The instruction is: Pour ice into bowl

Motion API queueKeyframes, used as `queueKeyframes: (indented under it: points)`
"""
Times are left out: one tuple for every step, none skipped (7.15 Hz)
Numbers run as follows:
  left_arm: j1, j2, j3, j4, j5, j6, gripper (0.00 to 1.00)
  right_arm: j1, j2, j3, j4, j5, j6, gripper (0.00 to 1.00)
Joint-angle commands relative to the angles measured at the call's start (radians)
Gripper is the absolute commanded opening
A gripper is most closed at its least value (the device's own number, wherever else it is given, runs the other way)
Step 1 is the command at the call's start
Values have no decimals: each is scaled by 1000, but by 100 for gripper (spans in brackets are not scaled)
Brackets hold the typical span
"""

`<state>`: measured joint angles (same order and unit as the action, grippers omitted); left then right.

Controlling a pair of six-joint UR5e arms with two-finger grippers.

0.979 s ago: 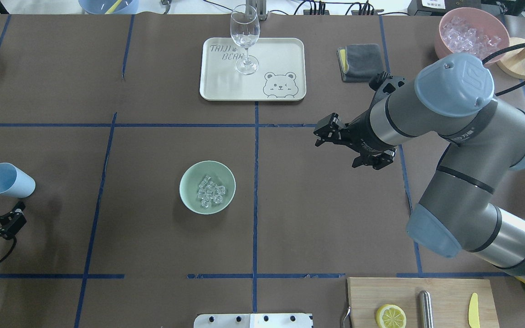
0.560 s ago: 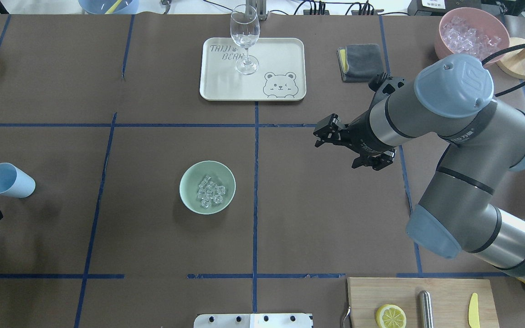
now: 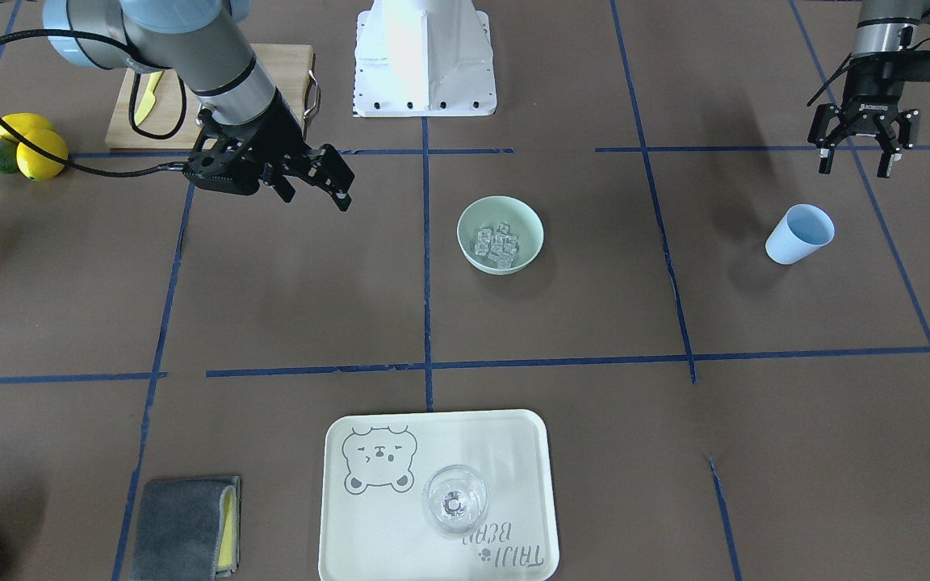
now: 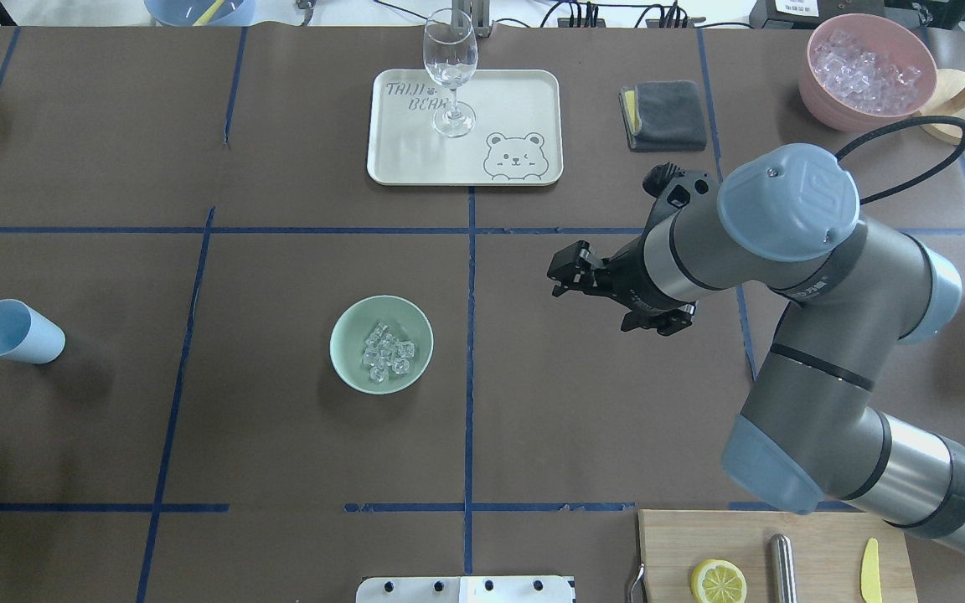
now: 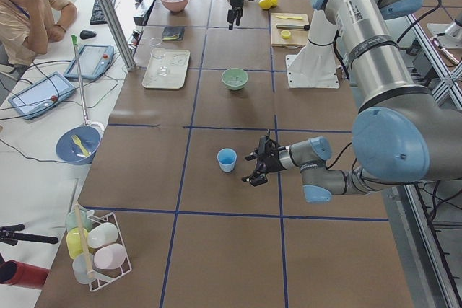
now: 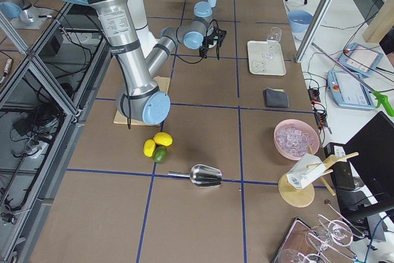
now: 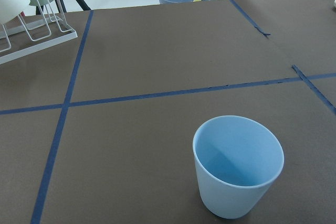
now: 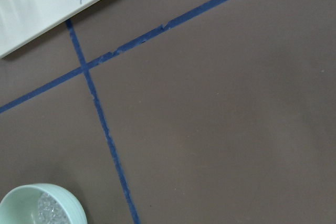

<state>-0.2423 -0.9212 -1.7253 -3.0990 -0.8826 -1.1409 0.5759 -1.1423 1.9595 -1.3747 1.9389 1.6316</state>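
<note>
You see the ice [image 4: 386, 353] lying in the mint bowl [image 4: 345, 335], midway between the left and right edges of the table [image 4: 600, 435]. The left gripper [image 3: 854, 168] and the right gripper [image 3: 317, 198] both hang spread wide, empty.

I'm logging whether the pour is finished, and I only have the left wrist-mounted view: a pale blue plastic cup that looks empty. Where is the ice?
Observer: The small clear ice cubes lie inside the round pale mint-green bowl, in the middle of the table.
Operator: Is anything held on my side?
Observer: No. The left gripper hangs open and empty, clear of the pale blue cup, which stands upright.
Operator: And the other arm?
Observer: The right gripper is open and empty too, above bare table to one side of the bowl.
</note>
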Motion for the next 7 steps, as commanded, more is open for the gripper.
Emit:
queueKeyframes:
  points:
    - [-162,-24,0,-56,-173,195,100,-82,64,-11,3,-95,2,100]
    - [-234,-43,3,-56,-293,234,100,-109,90,-43,0,-135,1,100]
    - [-388,-62,3,-55,-500,315,100,-119,193,-151,-3,-149,2,100]
    - [-619,-102,13,-35,-750,461,100,-140,237,-218,-7,-162,-1,100]
    - [-770,-164,19,87,-912,527,100,-148,257,-261,-9,-169,-25,100]
    - [-834,-221,6,221,-1026,571,100,-159,318,-339,-10,-167,-68,100]
    - [-912,-287,12,350,-1106,663,100,-168,378,-420,-14,-167,-78,100]
